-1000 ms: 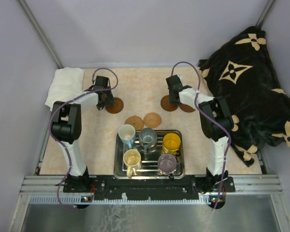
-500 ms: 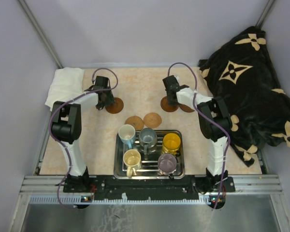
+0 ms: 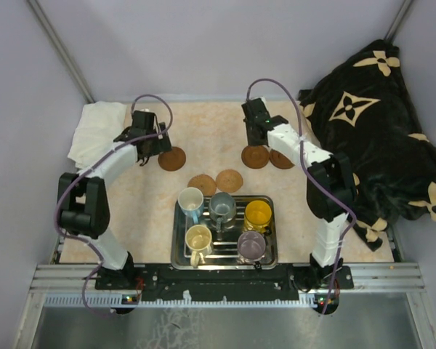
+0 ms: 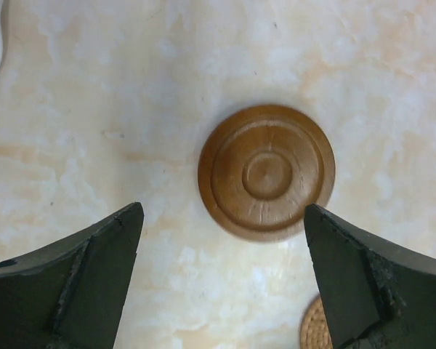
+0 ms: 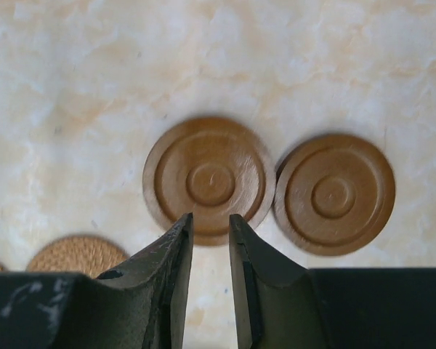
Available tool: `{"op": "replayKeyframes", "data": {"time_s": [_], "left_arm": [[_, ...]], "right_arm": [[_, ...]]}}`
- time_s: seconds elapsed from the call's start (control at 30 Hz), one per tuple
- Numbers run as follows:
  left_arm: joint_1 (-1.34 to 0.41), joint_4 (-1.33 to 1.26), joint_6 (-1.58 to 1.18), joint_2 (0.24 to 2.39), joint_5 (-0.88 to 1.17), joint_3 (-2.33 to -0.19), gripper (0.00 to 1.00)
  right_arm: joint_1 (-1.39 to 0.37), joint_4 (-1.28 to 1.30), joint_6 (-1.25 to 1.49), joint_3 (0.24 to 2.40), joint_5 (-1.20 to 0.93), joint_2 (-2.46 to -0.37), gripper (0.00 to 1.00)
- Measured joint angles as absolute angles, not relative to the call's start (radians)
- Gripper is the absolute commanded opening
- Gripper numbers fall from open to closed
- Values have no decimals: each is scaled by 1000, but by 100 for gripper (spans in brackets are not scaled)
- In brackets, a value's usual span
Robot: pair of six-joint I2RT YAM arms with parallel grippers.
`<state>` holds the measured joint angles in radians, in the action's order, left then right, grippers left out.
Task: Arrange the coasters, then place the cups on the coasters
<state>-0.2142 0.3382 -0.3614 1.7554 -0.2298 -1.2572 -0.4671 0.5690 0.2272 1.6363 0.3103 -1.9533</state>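
Three dark brown coasters lie at the back of the table: one (image 3: pixel 172 158) on the left, and a pair (image 3: pixel 256 156) (image 3: pixel 281 158) touching on the right. Two lighter woven coasters (image 3: pixel 202 185) (image 3: pixel 229 180) sit just behind the steel tray (image 3: pixel 273 240). My left gripper (image 4: pixel 221 211) hovers wide open over the left edge of the left coaster (image 4: pixel 266 173), touching nothing. My right gripper (image 5: pixel 210 216) hangs above the far rim of its coaster (image 5: pixel 209 178), the jaws a narrow gap apart and empty. Several cups stand in the tray: white-blue (image 3: pixel 190 200), grey-blue (image 3: pixel 221 206), orange-yellow (image 3: pixel 258 213), cream (image 3: pixel 198 237), purple-grey (image 3: pixel 251 244).
A white cloth (image 3: pixel 94 129) lies at the back left corner. A black patterned blanket (image 3: pixel 378 145) is heaped along the right side. Grey walls close in the back and sides.
My left gripper has opened wide, let go of the left coaster and risen. My right gripper has risen and moved toward the far side, away from its coaster.
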Motion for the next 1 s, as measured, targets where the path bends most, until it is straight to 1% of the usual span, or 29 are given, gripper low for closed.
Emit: {"op": "replayKeyframes", "data": {"time_s": [0.03, 0.07, 0.1, 0.13, 0.17, 0.27, 0.33, 0.37, 0.4, 0.43, 0.47, 0.67, 0.8, 1.0], "left_arm": [[-221, 334, -356, 1717, -228, -1230, 87], [-231, 333, -352, 1687, -224, -1206, 76], [-244, 330, -348, 1660, -219, -1180, 61], [-258, 323, -343, 1637, -210, -1150, 49], [-271, 319, -340, 1617, -195, -1119, 45], [-312, 318, -330, 1578, -131, -1034, 38], [-345, 322, -319, 1564, -99, -999, 31], [-363, 323, -312, 1558, -88, -987, 26], [-379, 323, -308, 1554, -80, -982, 12], [-401, 322, -297, 1549, -72, -979, 5], [-418, 320, -292, 1547, -65, -978, 3], [-453, 302, -257, 1569, -13, -977, 5], [-454, 290, -242, 1632, 20, -991, 0], [-470, 277, -229, 1691, 68, -1011, 1]], "right_arm": [[-478, 566, 227, 1607, 304, -1930, 27], [-488, 565, 228, 1580, 298, -1911, 27], [-505, 564, 228, 1542, 289, -1888, 27], [-519, 565, 228, 1517, 283, -1875, 27], [-538, 564, 229, 1489, 277, -1863, 27], [-588, 561, 233, 1425, 260, -1848, 27], [-616, 555, 240, 1385, 248, -1845, 27], [-627, 550, 243, 1367, 239, -1843, 27], [-636, 546, 247, 1349, 229, -1839, 26], [-644, 544, 253, 1335, 219, -1836, 27], [-649, 538, 257, 1321, 211, -1832, 26], [-652, 508, 274, 1296, 181, -1825, 26], [-653, 493, 278, 1296, 160, -1825, 24], [-659, 486, 281, 1296, 146, -1827, 22]]}}
